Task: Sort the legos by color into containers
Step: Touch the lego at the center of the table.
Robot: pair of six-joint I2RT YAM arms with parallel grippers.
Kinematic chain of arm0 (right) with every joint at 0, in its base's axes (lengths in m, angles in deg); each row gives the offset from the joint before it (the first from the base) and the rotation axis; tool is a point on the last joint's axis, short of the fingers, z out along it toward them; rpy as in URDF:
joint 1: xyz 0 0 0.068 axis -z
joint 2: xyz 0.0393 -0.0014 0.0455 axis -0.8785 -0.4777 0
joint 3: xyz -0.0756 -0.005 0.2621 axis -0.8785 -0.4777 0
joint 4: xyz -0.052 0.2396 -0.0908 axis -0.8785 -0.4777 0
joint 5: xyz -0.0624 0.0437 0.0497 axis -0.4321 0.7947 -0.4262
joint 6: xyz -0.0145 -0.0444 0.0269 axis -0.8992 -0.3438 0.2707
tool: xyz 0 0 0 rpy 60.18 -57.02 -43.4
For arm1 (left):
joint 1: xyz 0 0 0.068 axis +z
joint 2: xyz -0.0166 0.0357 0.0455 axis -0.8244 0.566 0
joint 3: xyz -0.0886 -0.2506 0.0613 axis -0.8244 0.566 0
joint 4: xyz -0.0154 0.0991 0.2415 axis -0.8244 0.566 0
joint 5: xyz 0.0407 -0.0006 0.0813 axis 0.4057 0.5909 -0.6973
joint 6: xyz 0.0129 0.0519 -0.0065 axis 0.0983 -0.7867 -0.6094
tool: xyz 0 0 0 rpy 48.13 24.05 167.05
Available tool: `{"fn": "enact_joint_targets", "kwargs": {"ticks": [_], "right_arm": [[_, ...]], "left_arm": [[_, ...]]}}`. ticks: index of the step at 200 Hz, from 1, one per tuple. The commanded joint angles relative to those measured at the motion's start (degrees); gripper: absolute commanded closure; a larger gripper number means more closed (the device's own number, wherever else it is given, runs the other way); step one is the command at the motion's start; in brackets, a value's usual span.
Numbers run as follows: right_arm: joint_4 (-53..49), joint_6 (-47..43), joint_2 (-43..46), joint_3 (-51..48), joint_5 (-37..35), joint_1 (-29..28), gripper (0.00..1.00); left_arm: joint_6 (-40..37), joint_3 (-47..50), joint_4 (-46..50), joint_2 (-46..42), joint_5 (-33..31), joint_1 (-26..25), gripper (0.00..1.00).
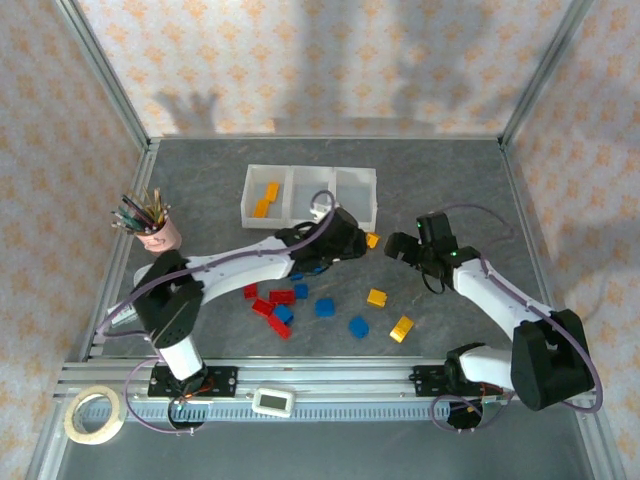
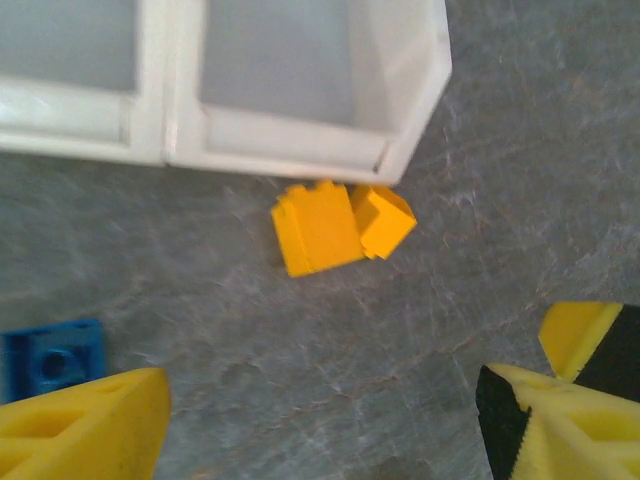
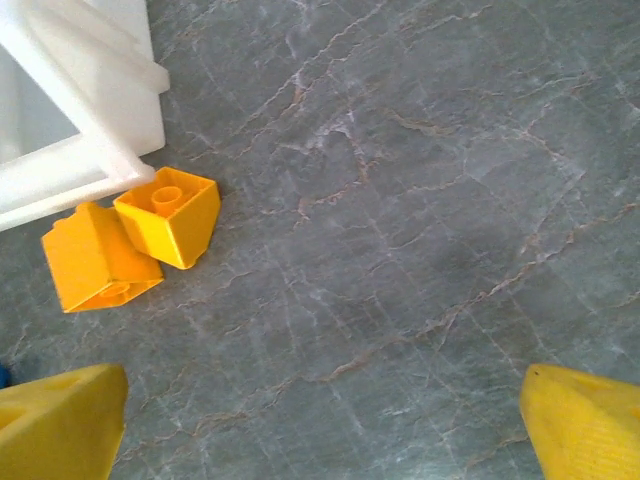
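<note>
Yellow fingers of the left gripper [image 2: 320, 420] stand spread apart, nothing between them, above the grey marbled table [image 2: 250, 330]. Just ahead, two yellow-orange plastic bricks [image 2: 318, 230] lie touching each other, just beside a corner of the translucent white three-bin tray [image 2: 290, 140]. The right gripper [image 3: 320, 430] is also wide open.

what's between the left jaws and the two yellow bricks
Just bare grey table up to the yellow bricks, per the left wrist view; a blue brick sits off to the side.
</note>
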Motion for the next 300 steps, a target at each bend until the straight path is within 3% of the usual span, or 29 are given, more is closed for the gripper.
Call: {"fn": "enact_joint_targets", "kwargs": {"ticks": [1, 64, 146, 195, 300], "right_arm": [[2.3, 0.5, -0.8, -0.3, -1.9, 1.0, 0.00], [2.9, 0.6, -2.8, 0.6, -1.5, 3.8, 0.00], [2.8, 1.5, -2.2, 1.4, 0.6, 4.5, 0.00], [2.1, 1.0, -1.3, 1.6, 0.1, 4.5, 0.00], [1.6, 0.6, -1.7, 2.5, 0.0, 4.5, 0.00]], "left_arm": [[4.8, -4.5, -0.9, 5.2, -3.7, -1.5, 0.17], [5.3, -14.9, 4.4, 18.0, -12.8, -3.7, 0.12], [4.5, -21.8, 9.2, 25.6, -21.0, -3.5, 0.10], [4.0, -22.1, 8.6, 26.1, -23.7, -2.5, 0.21], [0.1, -22.2, 4.8, 28.9, -18.8, -0.6, 0.40]]}}
